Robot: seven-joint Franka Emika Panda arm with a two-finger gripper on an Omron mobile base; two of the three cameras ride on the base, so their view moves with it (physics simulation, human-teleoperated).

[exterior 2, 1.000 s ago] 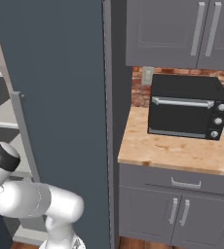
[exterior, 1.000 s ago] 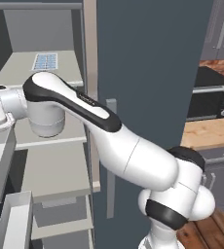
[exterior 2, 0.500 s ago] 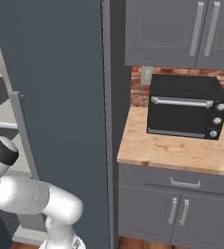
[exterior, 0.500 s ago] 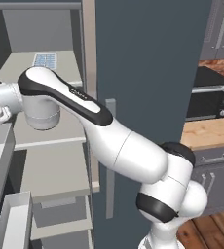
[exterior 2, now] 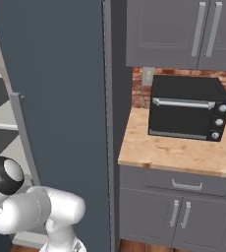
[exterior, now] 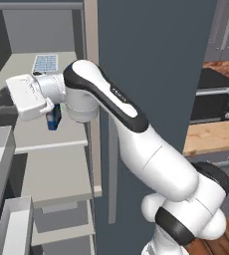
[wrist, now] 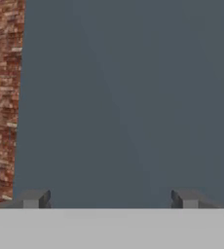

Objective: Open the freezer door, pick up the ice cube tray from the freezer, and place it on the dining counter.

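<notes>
step: door open, tray still on shelf | gripper (wrist: 109, 199) fingers wide apart, empty (facing blue panel) | next: I swing toward shelf

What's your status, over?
Gripper open, empty, facing a slate-blue panel. Ice cube tray on the freezer's upper shelf. Red-and-blue box beside the wrist.

The white robot arm with dark joints reaches up and left. Its two-finger end effector (wrist: 109, 198) is wide apart, holding nothing.
</notes>
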